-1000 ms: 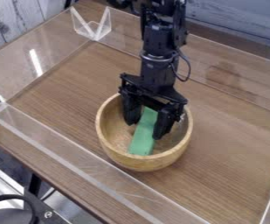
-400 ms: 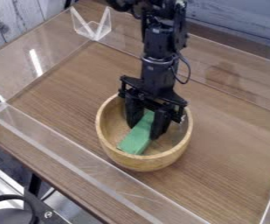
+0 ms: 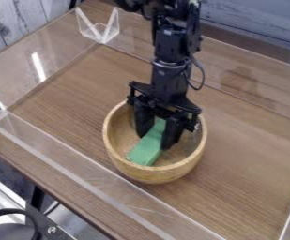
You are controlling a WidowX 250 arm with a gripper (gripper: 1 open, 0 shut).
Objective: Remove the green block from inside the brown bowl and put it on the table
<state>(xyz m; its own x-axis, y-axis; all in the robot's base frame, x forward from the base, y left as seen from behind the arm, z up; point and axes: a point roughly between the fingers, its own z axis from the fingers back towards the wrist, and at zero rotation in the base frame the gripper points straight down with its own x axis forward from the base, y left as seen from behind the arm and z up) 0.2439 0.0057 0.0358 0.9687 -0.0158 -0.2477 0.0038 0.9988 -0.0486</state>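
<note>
Setting: wood-grain desk (image 3: 241, 141) fenced by low clear acrylic walls (image 3: 59, 159), with pale planks in the background at 10 o'clock.

Camera view, arm: 1 black robot arm (image 3: 173, 42) comes down from 12 o'clock, pointing steeply into the brown bowl (image 3: 122, 153), which sits at about 6 o'clock from the frame's center.

Camera view, gripper: the gripper (image 3: 159, 131) is inside the bowl with its 2 fingers on either side of the green block's upper end; the jaws are clamped on the block.

Camera view, what just changed: a second ago the fingers were already on either side of the block; their spacing looks about the same now. The arm itself has not shifted. The block has turned, its lower end swinging to the left.

Meaning for the task: my reading is that the grasp has been made and the lift has not begun; removal and placing on the desk both remain.

Bowl contents: only the green block (image 3: 148, 148), leaning from the bowl's floor at 7 o'clock up toward the fingers.

Block location: inside the bowl, lower end low in the bowl, though I cannot tell if it touches the floor.

Other item: a clear angled piece (image 3: 99, 26) in the far corner at 11 o'clock, well apart.
</note>
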